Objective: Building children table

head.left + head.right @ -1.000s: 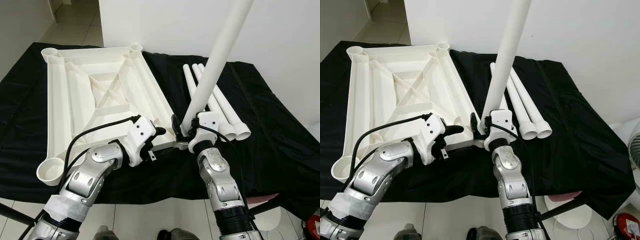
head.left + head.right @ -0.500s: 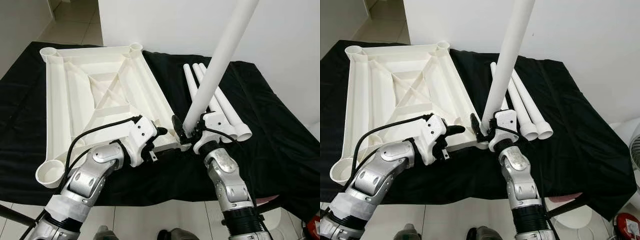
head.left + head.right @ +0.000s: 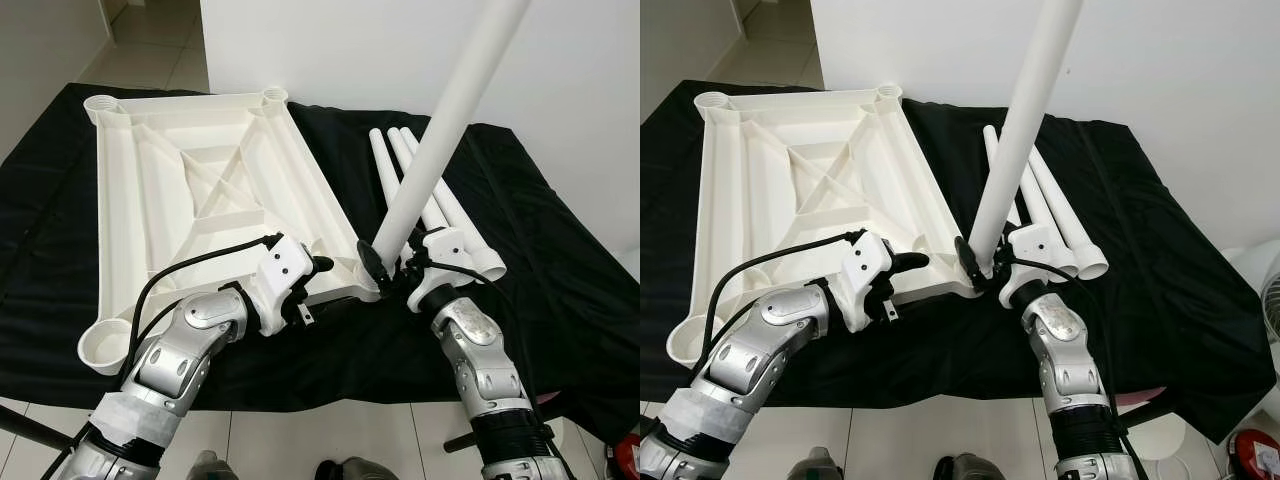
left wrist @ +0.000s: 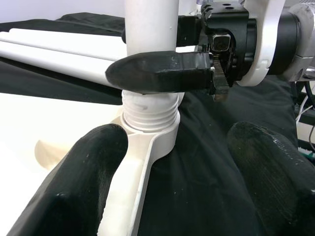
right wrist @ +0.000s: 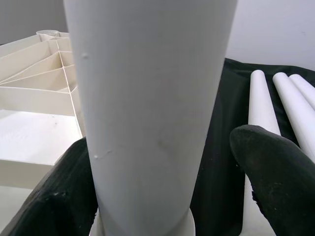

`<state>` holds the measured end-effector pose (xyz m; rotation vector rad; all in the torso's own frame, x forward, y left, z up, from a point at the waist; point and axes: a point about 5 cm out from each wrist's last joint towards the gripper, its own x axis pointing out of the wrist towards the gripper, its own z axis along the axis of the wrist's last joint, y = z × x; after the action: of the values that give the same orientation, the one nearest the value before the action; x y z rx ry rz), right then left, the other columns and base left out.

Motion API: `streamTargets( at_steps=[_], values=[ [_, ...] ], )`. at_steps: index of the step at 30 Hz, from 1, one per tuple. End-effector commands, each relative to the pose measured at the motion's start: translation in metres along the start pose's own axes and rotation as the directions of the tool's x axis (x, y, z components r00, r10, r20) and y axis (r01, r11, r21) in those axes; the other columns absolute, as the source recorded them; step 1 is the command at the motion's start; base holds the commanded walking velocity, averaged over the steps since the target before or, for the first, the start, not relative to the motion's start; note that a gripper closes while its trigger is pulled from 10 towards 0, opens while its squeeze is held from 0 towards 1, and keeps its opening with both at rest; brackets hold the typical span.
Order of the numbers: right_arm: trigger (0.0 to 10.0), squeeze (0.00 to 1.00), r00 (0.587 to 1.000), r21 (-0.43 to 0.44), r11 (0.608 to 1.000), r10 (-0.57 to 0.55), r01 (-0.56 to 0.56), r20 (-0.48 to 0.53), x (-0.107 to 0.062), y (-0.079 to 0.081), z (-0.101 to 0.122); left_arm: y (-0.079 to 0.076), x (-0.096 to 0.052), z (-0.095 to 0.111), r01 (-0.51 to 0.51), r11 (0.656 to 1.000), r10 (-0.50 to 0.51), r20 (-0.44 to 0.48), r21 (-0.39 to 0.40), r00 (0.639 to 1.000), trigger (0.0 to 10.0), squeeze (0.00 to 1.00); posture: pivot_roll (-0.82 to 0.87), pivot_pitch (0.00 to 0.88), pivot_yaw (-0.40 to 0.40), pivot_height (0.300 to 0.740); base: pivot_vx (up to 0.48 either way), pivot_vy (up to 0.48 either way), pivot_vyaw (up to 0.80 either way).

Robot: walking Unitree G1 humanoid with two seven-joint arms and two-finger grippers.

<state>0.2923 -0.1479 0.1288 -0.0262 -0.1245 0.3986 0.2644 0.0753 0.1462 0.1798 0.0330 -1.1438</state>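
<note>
Leg (image 3: 440, 140) stands tilted, its threaded end seated in the corner socket (image 4: 147, 135) of the upside-down tabletop (image 3: 200, 200), at the tabletop's near right corner, near the front edge of the bench (image 3: 560, 300). A few threads show above the socket rim in the left wrist view, so my read is it's not fully home.

Right hand (image 3: 390, 268) is at the leg just above the socket, fingers (image 4: 162, 71) open around it. Left hand (image 3: 318, 268) sits at the tabletop's near edge beside the socket, fingers (image 4: 83, 177) spread wide, one by the socket arm, clamping nothing.

To do this well: bring the leg square to the socket before turning, else it'll likely cross-thread. Left hand should brace the tabletop against the twist.

Three spare legs (image 3: 440, 215) lie side by side to the right. Bench is draped in black cloth; white wall behind, pale tiled floor (image 3: 150, 40).
</note>
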Motion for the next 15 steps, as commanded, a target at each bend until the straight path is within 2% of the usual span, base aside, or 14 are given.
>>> streamTargets(
  at_steps=[1,5,6,8,11,12,13,15],
  values=[
    [10.0,0.0,0.998,0.009,0.998,-0.057,0.057,-0.003,-0.009,-0.012,-0.004,0.0,-0.001,-0.003,-0.004,1.0,0.004,-0.018,0.006,1.0,10.0,0.0,0.1,0.0,-0.102,0.74,0.0,0.0,0.0],
    [10.0,0.0,1.0,0.03,0.999,-0.023,0.022,0.021,-0.013,-0.007,-0.002,0.002,-0.002,-0.004,-0.014,1.0,0.015,-0.024,0.012,1.0,10.0,0.0,0.1,0.0,-0.099,0.74,0.0,0.0,0.0],
    [10.0,0.0,0.999,0.042,0.999,0.006,-0.007,0.038,-0.014,-0.001,-0.001,0.005,-0.002,-0.004,-0.035,0.999,0.035,-0.022,0.016,0.999,10.0,0.0,0.09,0.002,-0.096,0.74,0.0,0.0,0.0],
    [10.0,0.0,0.996,0.06,0.996,0.059,-0.063,0.064,-0.017,0.009,0.001,0.018,-0.003,-0.005,-0.138,0.989,0.141,-0.037,0.058,0.989,10.0,0.0,0.09,0.008,-0.092,0.74,0.0,0.0,0.0],
    [10.0,0.0,0.995,0.065,0.995,0.07,-0.074,0.067,-0.018,0.012,0.001,0.025,-0.003,-0.006,-0.191,0.98,0.194,-0.052,0.06,0.98,10.0,0.0,0.09,0.008,-0.092,0.74,0.0,0.0,0.0],
    [10.0,0.0,0.994,0.071,0.994,0.081,-0.086,0.07,-0.019,0.015,0.001,0.045,-0.007,-0.013,-0.336,0.939,0.343,-0.119,0.078,0.932,10.0,0.0,0.09,0.014,-0.089,0.74,0.0,0.0,0.0],
    [10.0,0.0,0.994,0.071,0.994,0.081,-0.086,0.07,-0.019,0.015,0.001,0.045,-0.007,-0.013,-0.336,0.939,0.343,-0.119,0.078,0.932,10.0,0.0,0.09,0.014,-0.089,0.74,0.0,0.0,0.0],
    [10.0,0.0,0.994,0.073,0.993,0.086,-0.091,0.072,-0.019,0.017,0.001,0.06,-0.012,-0.016,-0.438,0.897,0.441,-0.155,0.053,0.884,10.0,0.0,0.09,0.014,-0.089,0.74,0.0,0.0,0.0]
  ],
)
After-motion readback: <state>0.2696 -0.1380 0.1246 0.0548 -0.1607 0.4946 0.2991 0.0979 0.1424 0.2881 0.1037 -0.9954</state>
